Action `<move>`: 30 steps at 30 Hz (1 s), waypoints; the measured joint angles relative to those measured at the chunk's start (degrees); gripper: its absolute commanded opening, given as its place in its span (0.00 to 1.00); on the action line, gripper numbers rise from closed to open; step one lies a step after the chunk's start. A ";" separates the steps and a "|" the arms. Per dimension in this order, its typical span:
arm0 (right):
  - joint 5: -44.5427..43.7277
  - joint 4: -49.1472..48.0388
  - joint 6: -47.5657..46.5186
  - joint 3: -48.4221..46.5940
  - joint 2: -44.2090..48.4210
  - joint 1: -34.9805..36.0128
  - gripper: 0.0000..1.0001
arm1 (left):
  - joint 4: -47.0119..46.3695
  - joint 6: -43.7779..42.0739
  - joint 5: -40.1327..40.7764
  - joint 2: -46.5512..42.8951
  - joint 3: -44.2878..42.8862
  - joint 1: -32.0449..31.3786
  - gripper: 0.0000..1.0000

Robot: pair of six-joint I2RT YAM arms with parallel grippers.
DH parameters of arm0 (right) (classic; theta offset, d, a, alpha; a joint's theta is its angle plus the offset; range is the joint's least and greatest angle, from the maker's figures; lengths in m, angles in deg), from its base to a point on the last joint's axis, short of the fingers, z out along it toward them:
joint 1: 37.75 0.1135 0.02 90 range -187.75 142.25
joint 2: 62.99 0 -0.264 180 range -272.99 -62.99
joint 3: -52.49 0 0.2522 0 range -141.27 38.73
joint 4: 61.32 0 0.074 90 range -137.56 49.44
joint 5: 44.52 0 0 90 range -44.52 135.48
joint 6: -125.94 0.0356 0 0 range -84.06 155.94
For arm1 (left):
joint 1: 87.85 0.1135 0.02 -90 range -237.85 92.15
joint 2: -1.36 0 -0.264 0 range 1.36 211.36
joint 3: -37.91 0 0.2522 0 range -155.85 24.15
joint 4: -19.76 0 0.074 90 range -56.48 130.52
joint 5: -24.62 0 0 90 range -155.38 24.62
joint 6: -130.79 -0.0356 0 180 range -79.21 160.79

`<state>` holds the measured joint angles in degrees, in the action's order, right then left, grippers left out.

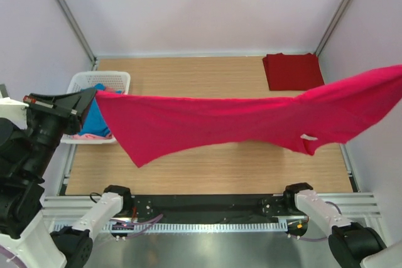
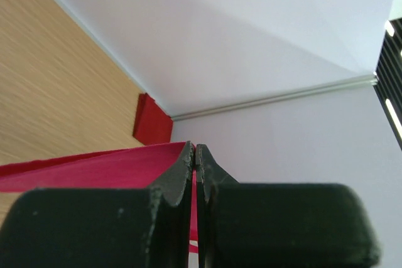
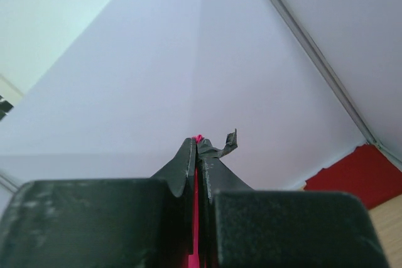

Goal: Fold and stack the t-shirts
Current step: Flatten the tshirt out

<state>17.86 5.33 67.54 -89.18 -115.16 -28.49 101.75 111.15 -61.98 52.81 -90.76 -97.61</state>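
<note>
A bright pinkish-red t-shirt [image 1: 239, 120] hangs stretched in the air across the table, sagging in the middle. My left gripper [image 1: 90, 98] is shut on its left end by the basket; in the left wrist view the cloth [image 2: 94, 171] runs out from the closed left gripper [image 2: 195, 150]. The shirt's right end leaves the top view at the right edge. In the right wrist view my right gripper [image 3: 198, 141] is shut on a thin strip of the same cloth. A darker red t-shirt [image 1: 292, 71] lies folded flat at the back right corner.
A white lattice basket [image 1: 116, 78] sits at the left edge of the wooden table [image 1: 207, 174], holding a blue t-shirt [image 1: 95, 120] and a pale pink one [image 1: 85, 136]. Pale walls with metal posts enclose the table on three sides.
</note>
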 measured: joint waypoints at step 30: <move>19.61 -40.15 -10.82 35.06 -39.47 -0.04 0.01 | -29.92 -10.34 6.97 35.50 24.63 4.81 0.00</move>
<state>37.47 -34.83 56.72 -54.13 -154.63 -28.53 71.82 100.82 -55.01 88.30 -66.13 -92.80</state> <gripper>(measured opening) 0.039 0.006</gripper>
